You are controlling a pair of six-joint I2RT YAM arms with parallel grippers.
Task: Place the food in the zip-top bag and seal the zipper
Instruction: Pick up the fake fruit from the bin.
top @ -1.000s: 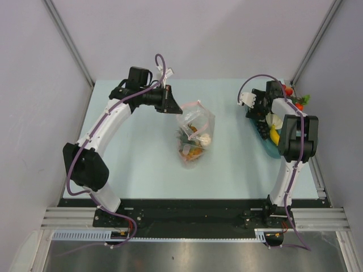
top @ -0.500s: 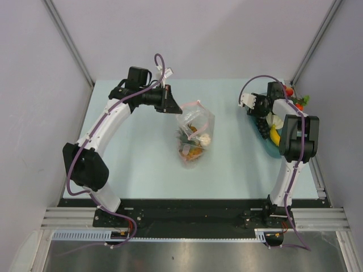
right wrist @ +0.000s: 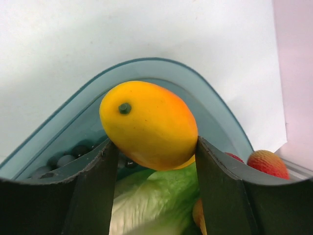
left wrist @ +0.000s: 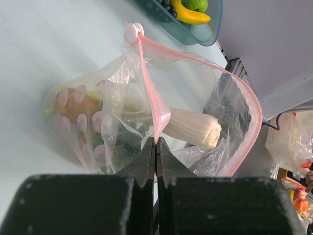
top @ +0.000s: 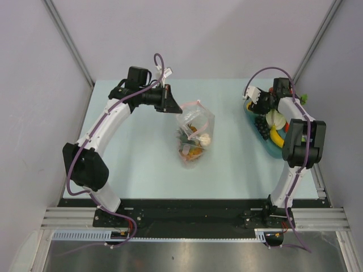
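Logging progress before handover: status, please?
Left tool shut on zipper, bag mouth open. Right tool shut on orange fruit at teal bowl. Nothing seen between bowl and bag.

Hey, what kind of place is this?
Probably a robot lab test cell: plain grey partition walls, two arms mounted on aluminium rails, toy fruit in a teal bowl.

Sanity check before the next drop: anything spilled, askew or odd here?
Nothing stands out. The left end effector pinches the zipper, holding the zip-top bag open with food inside, none spilled around it. The right end effector grips a yellow-orange fruit over the teal bowl. One strawberry seems to lie beyond the bowl's rim; cannot confirm.
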